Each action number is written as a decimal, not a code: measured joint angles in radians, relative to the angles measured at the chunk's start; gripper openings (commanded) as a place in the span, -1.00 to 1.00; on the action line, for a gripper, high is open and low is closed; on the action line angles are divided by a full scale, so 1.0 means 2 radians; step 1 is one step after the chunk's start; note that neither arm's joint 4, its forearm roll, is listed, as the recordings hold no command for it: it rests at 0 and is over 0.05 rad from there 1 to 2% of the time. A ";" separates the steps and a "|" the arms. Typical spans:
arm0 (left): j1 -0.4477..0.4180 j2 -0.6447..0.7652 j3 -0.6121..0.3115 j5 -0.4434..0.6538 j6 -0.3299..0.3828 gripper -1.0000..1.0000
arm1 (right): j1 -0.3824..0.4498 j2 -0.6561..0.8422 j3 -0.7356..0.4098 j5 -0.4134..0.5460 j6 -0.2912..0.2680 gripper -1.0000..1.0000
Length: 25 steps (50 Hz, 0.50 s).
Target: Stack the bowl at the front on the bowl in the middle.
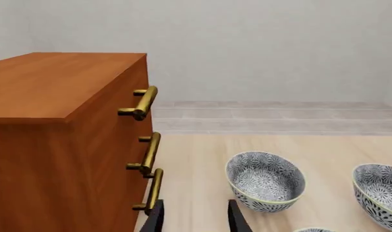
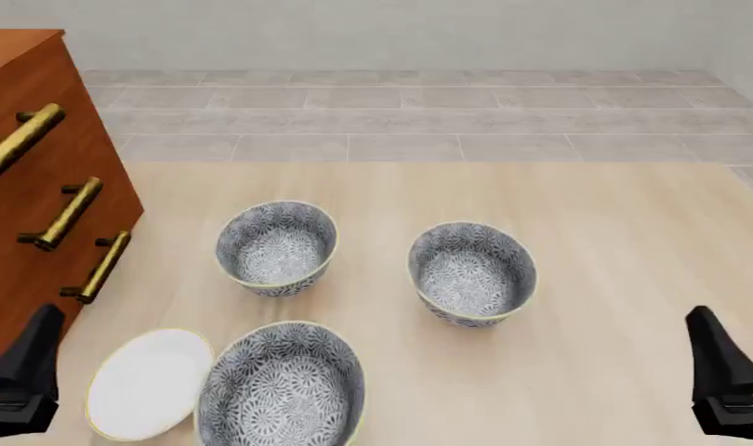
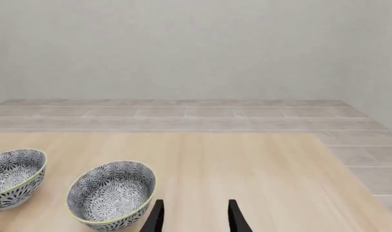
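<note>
The bowl at the front [image 2: 281, 386], grey-and-white floral with a pale yellow rim, sits near the table's front edge, left of centre. The bowl in the middle [image 2: 472, 271] [image 3: 112, 193] [image 1: 380, 193] stands farther back and to the right, upright and empty. My left gripper [image 1: 194, 220] [image 2: 30, 367] hangs open at the front left, beside the cabinet and apart from every bowl. My right gripper [image 3: 194, 217] [image 2: 721, 376] hangs open at the front right, well right of the middle bowl. Neither gripper holds anything.
A third floral bowl [image 2: 277, 246] [image 1: 265, 181] [image 3: 12, 176] stands at the back left. A flat white plate [image 2: 150, 381] lies left of the front bowl. A wooden cabinet [image 2: 30, 186] [image 1: 60, 135] with brass handles [image 1: 141, 102] lines the table's left side.
</note>
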<state>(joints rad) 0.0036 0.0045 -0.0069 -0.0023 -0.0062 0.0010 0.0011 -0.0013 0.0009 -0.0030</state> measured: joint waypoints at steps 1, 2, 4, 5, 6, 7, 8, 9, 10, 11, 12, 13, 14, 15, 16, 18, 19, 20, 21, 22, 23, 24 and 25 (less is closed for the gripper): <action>0.000 0.001 0.000 -0.001 0.000 1.00 | 0.000 0.000 0.000 0.000 0.000 1.00; 0.001 0.002 0.000 -0.001 0.001 1.00 | 0.000 0.000 0.000 0.000 -0.001 1.00; 0.001 0.004 0.001 -0.003 0.001 1.00 | 0.000 0.000 0.000 0.001 -0.001 1.00; 0.001 0.005 0.001 -0.004 0.001 1.00 | 0.001 0.000 0.000 0.001 -0.001 1.00; 0.001 0.007 0.001 -0.005 0.001 1.00 | 0.001 0.000 0.000 0.001 -0.002 1.00; 0.002 0.008 0.001 -0.006 0.001 1.00 | 0.001 0.000 0.000 0.001 -0.002 1.00; 0.002 0.011 0.001 -0.008 0.001 1.00 | 0.001 0.000 0.000 0.002 -0.002 1.00; 0.002 0.014 0.002 -0.010 0.001 1.00 | 0.001 0.000 0.000 0.002 -0.003 1.00; 0.002 0.016 0.002 -0.012 0.000 1.00 | 0.002 0.000 0.000 0.002 -0.003 1.00; 0.002 0.019 0.002 -0.014 0.000 1.00 | 0.002 0.000 0.000 0.002 -0.003 1.00; 0.003 0.021 0.002 -0.016 0.000 1.00 | 0.002 0.000 0.000 0.002 -0.004 1.00; 0.003 0.024 0.002 -0.017 0.000 1.00 | 0.002 0.000 0.000 0.002 -0.004 1.00; 0.003 0.026 0.002 -0.019 0.000 1.00 | 0.002 0.000 0.000 0.002 -0.004 1.00; 0.003 0.029 0.002 -0.021 0.000 1.00 | 0.002 0.000 0.000 0.003 -0.005 1.00; 0.003 0.033 0.002 -0.024 -0.001 1.00 | 0.002 0.000 0.000 0.003 -0.005 1.00; 0.003 0.043 0.002 -0.031 0.000 1.00 | 0.003 0.000 0.000 0.003 -0.006 1.00; 0.003 0.050 0.002 -0.036 -0.001 1.00 | 0.003 0.000 0.000 0.003 -0.006 1.00; 0.003 0.058 0.002 -0.042 -0.001 1.00 | 0.003 0.000 0.000 0.003 -0.006 1.00; 0.002 0.066 0.001 -0.047 0.000 1.00 | 0.004 0.000 0.000 0.004 -0.006 1.00; 0.002 0.073 0.000 -0.052 0.000 1.00 | 0.004 0.000 0.000 0.004 -0.007 1.00; 0.002 0.080 0.000 -0.056 0.001 1.00 | 0.004 0.000 0.000 0.004 -0.007 1.00; 0.002 0.086 -0.001 -0.060 0.001 1.00 | 0.004 0.000 0.000 0.004 -0.007 1.00; 0.001 0.097 -0.003 -0.066 0.000 1.00 | 0.005 0.000 0.000 0.004 -0.007 1.00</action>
<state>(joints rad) 0.0049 0.1991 -0.0128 -0.1344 -0.0065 0.0103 0.0017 -0.0014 0.0097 -0.0173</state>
